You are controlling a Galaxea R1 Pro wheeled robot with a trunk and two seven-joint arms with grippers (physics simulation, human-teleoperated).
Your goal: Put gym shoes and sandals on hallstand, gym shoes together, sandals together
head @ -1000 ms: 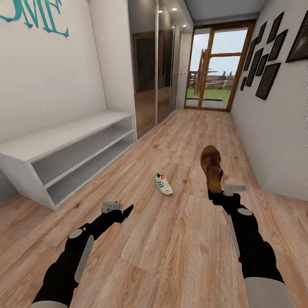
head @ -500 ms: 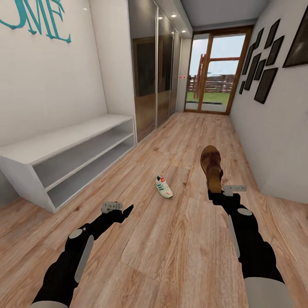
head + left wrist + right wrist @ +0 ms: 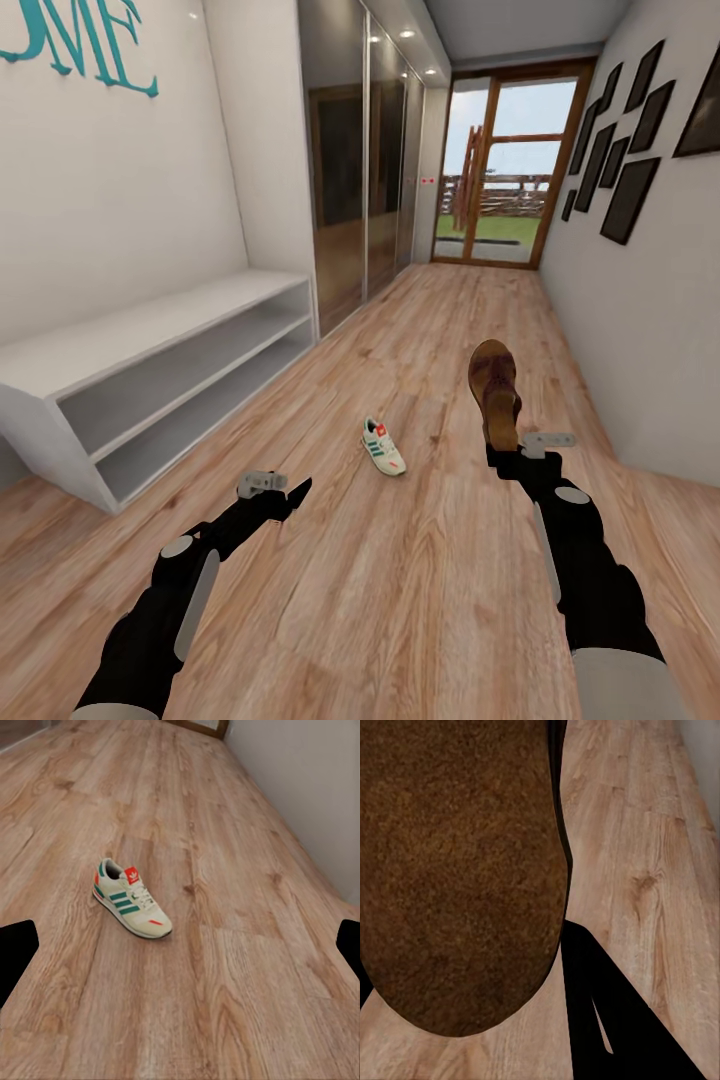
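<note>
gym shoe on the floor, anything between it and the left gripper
Nothing visible: only bare corridor floor lies between the left gripper and the gym shoe, which sits alone ahead of the open jaws.

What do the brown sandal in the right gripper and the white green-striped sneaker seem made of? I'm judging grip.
Brown sandal: looks like matte leather, grainy mottled brown sole. White green-striped sneaker: seemingly fabric or suede upper, laces, pale rubbery sole; uncertain.

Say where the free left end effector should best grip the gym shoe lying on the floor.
Probably from above, fingers across the gym shoe at its narrow midfoot or collar. It lies upright on its sole on the corridor floor, apart from anything else, and the left end effector is open.
</note>
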